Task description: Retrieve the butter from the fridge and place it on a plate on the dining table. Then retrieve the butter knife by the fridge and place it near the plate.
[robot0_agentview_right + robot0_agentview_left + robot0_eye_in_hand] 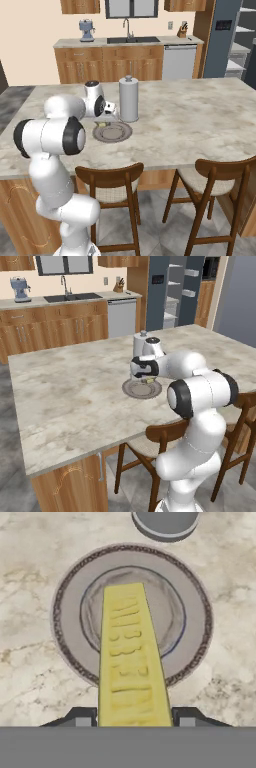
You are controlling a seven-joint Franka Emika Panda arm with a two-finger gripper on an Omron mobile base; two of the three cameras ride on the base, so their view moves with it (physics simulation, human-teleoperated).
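Gripper (134,718) clamping butter (131,662) between fingertips, stick poking straight out, hanging right over plate (192,619) on dining table (65,391), paper towel roll (128,99) sitting just beside.

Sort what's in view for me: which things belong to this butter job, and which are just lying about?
Job:
- butter, clamped in the claw above the plate
- dining table
- fridge, door open

Lying about:
- paper-towel roll beside the plate
- chairs
- sink
- coffee machine
- knife block
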